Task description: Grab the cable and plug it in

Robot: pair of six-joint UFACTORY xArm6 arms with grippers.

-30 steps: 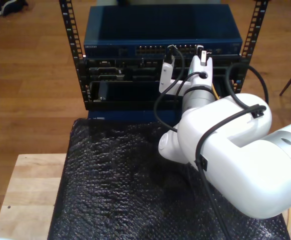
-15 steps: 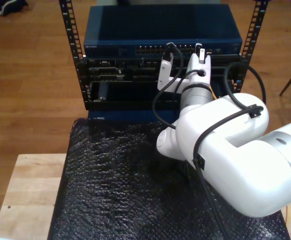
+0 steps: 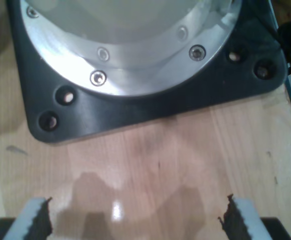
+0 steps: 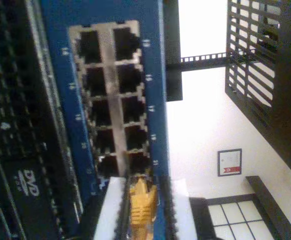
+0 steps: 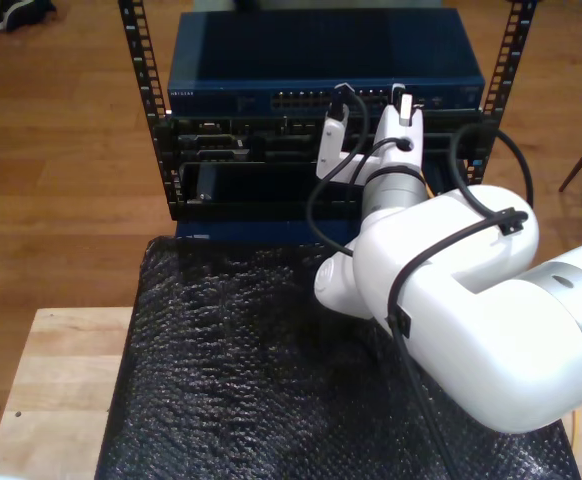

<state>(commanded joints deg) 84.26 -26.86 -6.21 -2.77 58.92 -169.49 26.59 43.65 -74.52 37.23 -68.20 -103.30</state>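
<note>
My second gripper [image 4: 144, 210] is clamped on the yellow cable [image 4: 140, 202] plug, its tip just at the blue switch [image 5: 271, 62], beside the 2 columns of ports [image 4: 109, 95]. My first gripper [image 3: 135, 220] hangs with jaws spread over a wooden table [image 3: 150, 165], near a black base plate [image 3: 150, 100].

Port nos. printed beside sockets on blue switch [image 4: 153, 75], partly legible: 14, 17, 21.

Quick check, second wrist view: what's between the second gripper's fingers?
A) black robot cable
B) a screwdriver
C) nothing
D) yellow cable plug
D: the yellow cable plug sits clamped between the fingers of my second gripper, just short of the blue switch's ports.
</note>
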